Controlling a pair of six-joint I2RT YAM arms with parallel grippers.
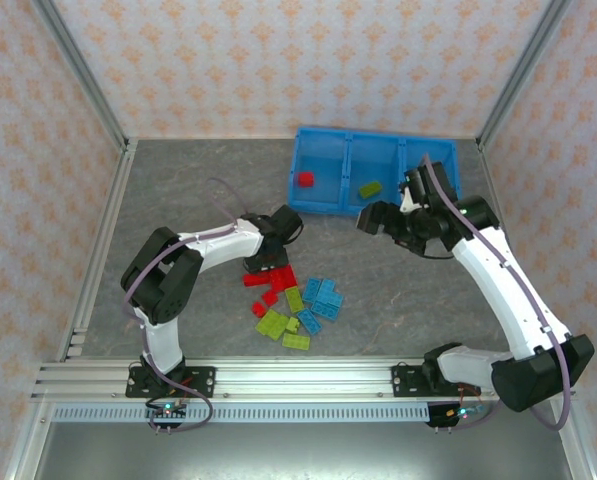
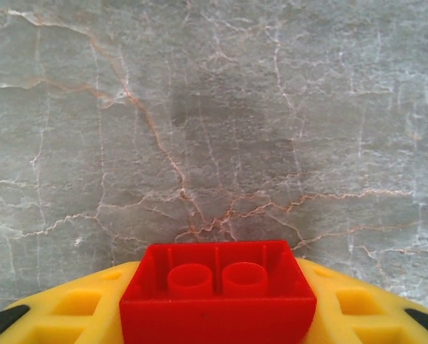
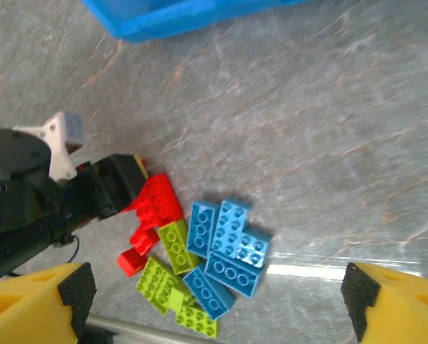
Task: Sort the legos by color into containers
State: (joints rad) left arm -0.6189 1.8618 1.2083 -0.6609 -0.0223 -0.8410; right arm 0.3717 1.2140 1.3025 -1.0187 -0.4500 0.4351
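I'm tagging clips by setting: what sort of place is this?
Probably a lab robot test cell: a grey stone-patterned table fenced by aluminium rails and wallpapered panels, holding toy bricks and a sorting bin.

mixed legos (image 3: 231, 240) heaped, blue bin (image 3: 170, 14) beyond

Looking down on a grey, pale-veined table top (image 1: 178, 190). Seeing walls (image 1: 278, 60) with a peach flower pattern on three sides, metal posts (image 1: 83, 70) in the corners, a metal rail (image 1: 298, 375) along the near edge.

Red, lime, light-blue legos (image 1: 323, 300); blue bin (image 1: 323, 160) (grey veined table (image 1: 198, 190))
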